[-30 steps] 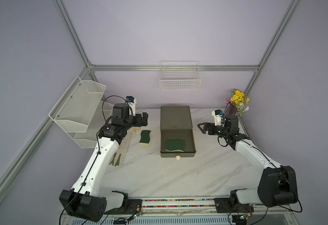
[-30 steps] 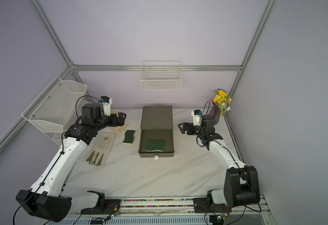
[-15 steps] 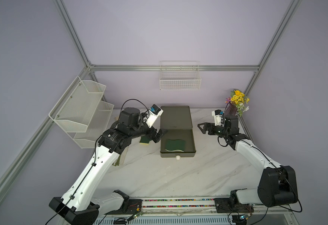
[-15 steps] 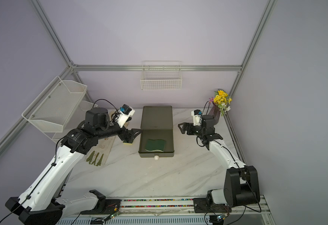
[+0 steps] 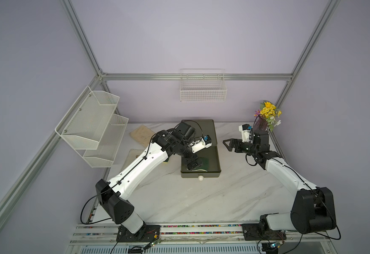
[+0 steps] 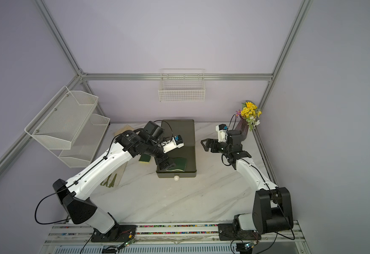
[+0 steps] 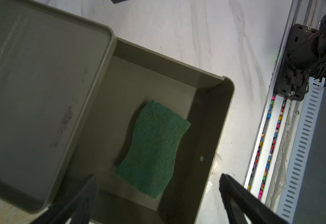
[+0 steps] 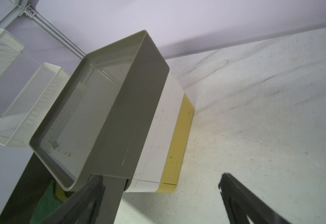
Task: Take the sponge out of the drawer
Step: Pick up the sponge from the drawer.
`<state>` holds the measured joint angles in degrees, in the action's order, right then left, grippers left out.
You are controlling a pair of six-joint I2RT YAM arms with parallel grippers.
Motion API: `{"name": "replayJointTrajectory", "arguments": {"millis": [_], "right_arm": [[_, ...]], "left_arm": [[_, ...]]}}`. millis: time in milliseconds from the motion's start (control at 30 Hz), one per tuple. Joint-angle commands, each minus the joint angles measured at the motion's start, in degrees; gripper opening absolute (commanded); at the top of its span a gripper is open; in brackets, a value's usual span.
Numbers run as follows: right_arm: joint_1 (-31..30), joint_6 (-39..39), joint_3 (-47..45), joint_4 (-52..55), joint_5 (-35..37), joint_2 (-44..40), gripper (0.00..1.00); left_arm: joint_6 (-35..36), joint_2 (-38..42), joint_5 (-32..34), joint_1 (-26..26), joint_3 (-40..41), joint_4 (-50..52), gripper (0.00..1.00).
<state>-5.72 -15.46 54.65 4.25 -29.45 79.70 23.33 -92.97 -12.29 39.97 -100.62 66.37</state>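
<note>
The drawer (image 5: 210,174) stands pulled open, the green sponge (image 7: 154,149) lying flat inside. My left claw (image 7: 157,177) hovers just over it, jaws wide apart, nothing gripped. Farther back, my right claw (image 5: 226,145) hangs empty, jaws apart. Grasping and lifting remain, I judge.

A robotics lab cell, enclosed by aluminium framing (image 5: 146,77) and lilac panels (image 5: 190,33), mounting rail (image 5: 201,228) bolted along the bottom.
</note>
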Motion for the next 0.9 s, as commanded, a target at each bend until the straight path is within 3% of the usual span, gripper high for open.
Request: {"name": "replayJointTrajectory", "arguments": {"millis": [0,333,867], "right_arm": [[0.2,0.2,-1.0,-1.1,0.0,0.1,0.97],[0.2,0.2,-1.5,-1.8,-0.5,1.6,0.97],[0.2,0.2,-1.6,-1.7,-0.4,1.3,0.97]], "left_arm": [[2.7,-0.9,0.3,0.7,-2.8,4.2,1.00],[3.0,-7.9,-0.5,0.9,-5.7,6.2,0.96],[2.8,-13.3,6.0,3.2,-6.6,6.7,0.90]]}}
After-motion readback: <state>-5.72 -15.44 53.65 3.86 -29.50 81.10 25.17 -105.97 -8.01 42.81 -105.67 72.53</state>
